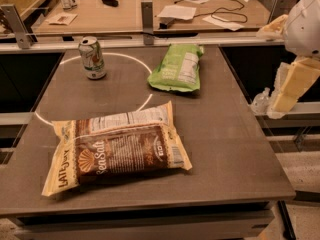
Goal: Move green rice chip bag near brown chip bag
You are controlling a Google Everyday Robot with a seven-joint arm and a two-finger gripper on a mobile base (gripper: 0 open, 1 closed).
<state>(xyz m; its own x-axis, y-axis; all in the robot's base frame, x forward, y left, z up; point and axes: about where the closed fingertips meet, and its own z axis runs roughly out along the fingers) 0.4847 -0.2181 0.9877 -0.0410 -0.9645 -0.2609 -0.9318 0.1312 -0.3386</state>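
The brown chip bag [117, 146], printed "Sea Salt" and "Late July", lies on a dark grey table [225, 134]. Behind it, well apart, lies the green rice chip bag [177, 69], white label up. The gripper [280, 96] hangs right of it, off the table; it is open.

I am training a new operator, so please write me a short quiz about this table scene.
1. True or false: the green rice chip bag touches the brown chip bag.
2. What stands upright on the table? A) soda can B) bottle C) cup
3. Where is the gripper?
Key: 1 false; 2 A; 3 beyond the table's right edge, away from both bags.
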